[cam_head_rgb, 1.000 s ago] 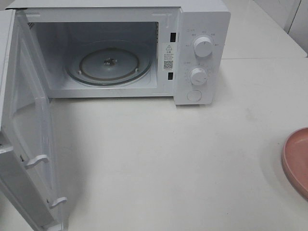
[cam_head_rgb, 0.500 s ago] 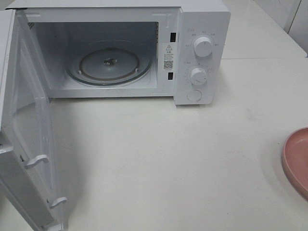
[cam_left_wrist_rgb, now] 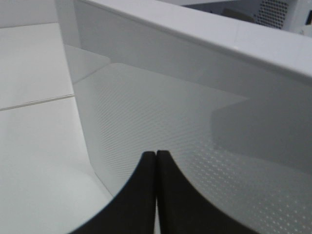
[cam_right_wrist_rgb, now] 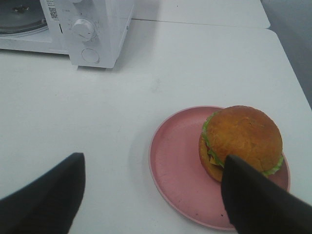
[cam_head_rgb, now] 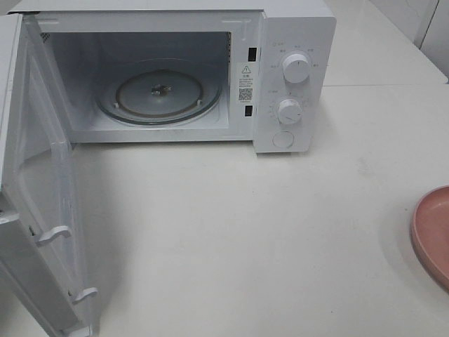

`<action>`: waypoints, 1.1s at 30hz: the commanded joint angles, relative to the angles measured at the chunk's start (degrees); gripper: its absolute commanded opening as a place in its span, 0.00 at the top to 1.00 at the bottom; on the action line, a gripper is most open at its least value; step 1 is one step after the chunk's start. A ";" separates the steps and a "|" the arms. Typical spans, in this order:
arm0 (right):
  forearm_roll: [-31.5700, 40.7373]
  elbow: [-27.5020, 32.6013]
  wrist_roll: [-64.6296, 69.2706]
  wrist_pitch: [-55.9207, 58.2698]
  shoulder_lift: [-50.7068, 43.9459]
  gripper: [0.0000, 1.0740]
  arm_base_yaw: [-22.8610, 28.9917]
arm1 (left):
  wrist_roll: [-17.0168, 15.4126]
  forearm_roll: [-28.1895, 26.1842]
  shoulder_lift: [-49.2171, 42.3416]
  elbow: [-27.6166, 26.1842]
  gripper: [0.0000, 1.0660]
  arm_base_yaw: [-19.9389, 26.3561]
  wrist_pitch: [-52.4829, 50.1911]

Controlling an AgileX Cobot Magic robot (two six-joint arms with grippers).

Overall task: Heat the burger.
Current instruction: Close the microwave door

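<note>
Right wrist: burger on pink plate, off-centre.

White microwave with door swung open, glass turntable inside, pink plate, white table

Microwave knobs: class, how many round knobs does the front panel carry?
2: the upper knob sits above the lower knob, both on the microwave panel right of the open cavity.
</note>
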 commanded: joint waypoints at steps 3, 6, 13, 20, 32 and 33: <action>-0.29 0.06 -0.63 -0.63 -1.49 0.30 -0.34 | -4.35 6.13 2.98 -2.64 1.00 -0.40 -2.29; -0.29 0.06 -0.63 -0.63 -1.49 0.30 -0.23 | -5.73 9.45 5.10 -3.84 1.00 -0.40 -4.41; -0.29 0.06 -0.63 -0.63 -1.49 0.30 -0.23 | -5.61 9.68 10.60 -7.10 1.00 -3.55 -6.59; -0.29 0.06 -0.63 -0.63 -1.49 0.30 -0.23 | -0.69 -1.32 16.84 -11.69 1.00 -11.63 -6.47; -0.29 0.06 -0.63 -0.63 -1.49 0.30 -0.23 | 2.35 -10.26 23.15 -19.42 1.00 -19.71 -6.25; -0.29 0.06 -0.63 -0.63 -1.49 0.30 -0.23 | 3.55 -12.32 24.52 -21.14 1.00 -21.54 -6.25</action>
